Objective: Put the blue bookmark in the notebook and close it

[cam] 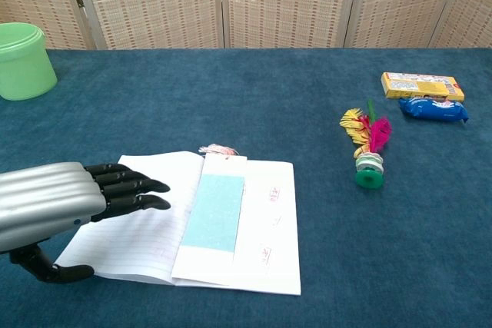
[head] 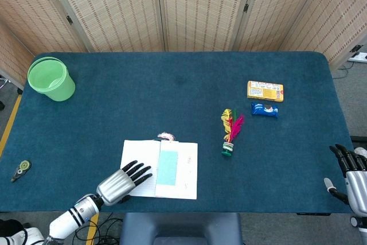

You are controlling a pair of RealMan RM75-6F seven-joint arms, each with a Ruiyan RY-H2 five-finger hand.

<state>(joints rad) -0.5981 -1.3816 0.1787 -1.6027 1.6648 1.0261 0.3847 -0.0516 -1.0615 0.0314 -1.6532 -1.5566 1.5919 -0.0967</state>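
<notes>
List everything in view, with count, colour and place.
notebook: one, white pages, open, near front edge of the table
bookmark: one, light blue, lying on the notebook near its fold
tassel: one, pinkish, at the notebook's far edge
bucket: one, green, far left corner
shuttlecock: one, yellow and pink feathers, green base, right of centre
box: one, yellow, far right
snack packet: one, blue, just in front of the box
small tool: one, dark, left edge
table: one, dark blue cloth
left hand: silver and black, open, over the notebook's left page
right hand: black fingers, at right edge
</notes>
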